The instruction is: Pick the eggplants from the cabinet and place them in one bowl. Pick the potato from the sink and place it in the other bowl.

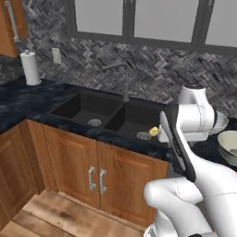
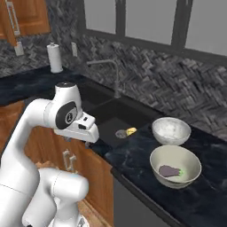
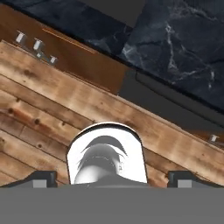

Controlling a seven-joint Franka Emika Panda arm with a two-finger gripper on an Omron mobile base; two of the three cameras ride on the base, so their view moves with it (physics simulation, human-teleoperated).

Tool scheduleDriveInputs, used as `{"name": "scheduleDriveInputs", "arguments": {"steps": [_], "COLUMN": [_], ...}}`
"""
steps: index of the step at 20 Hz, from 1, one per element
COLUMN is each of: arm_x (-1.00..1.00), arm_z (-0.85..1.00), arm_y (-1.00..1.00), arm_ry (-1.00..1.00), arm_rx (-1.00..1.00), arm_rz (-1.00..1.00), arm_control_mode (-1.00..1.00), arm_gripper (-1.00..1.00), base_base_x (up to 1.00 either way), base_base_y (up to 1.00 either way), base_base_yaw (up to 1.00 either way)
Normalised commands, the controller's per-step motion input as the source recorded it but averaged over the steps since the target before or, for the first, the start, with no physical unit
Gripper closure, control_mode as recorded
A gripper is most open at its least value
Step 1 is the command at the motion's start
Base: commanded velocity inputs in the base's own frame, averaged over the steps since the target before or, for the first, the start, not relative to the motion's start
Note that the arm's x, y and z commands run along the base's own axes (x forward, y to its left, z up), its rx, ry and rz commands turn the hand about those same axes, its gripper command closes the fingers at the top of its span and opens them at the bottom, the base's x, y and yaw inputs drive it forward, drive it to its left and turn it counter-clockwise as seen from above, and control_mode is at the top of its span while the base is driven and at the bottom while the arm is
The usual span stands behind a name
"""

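Black sink (image 2: pixel 104 116) mid-frame holds the potato (image 2: pixel 131 131); my empty gripper (image 3: pixel 112 178), fingers spread, risks clipping the counter edge (image 2: pixel 111 156) while reaching.

Black double-basin sink (image 1: pixel 106 111) sat in dark marble counter; tiny yellow-tan potato (image 1: pixel 153 132) lay in its right basin beside the steel drain (image 1: pixel 144 135). White paper-towel roll (image 1: pixel 30 68) stood left of sink.

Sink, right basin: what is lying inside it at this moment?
In the right basin of the sink, a small yellow potato lies right beside the round steel drain. In the left base view the arm covers that basin's right end, so anything there is hidden.
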Motion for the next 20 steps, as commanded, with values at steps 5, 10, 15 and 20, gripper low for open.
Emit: {"name": "scheduleDriveInputs", "arguments": {"steps": [5,10,15,20], "arm_x": [0.00,0.00,0.00,0.00], "arm_z": [0.00,0.00,0.00,0.00], "arm_y": [0.00,0.00,0.00,0.00], "arm_ry": [0.00,0.00,0.00,0.00], "arm_rx": [0.00,0.00,0.00,0.00], "arm_rz": [0.00,0.00,0.00,0.00], "arm_control_mode": [1.00,1.00,1.00,1.00], "arm_gripper": [-1.00,-1.00,-1.00,-1.00], "base_base_x": [-0.34,-0.38,0.23,0.89], "base_base_y": [0.00,0.00,0.00,0.00], "base_base_yaw": [0.92,0.78,0.24,0.00]}}
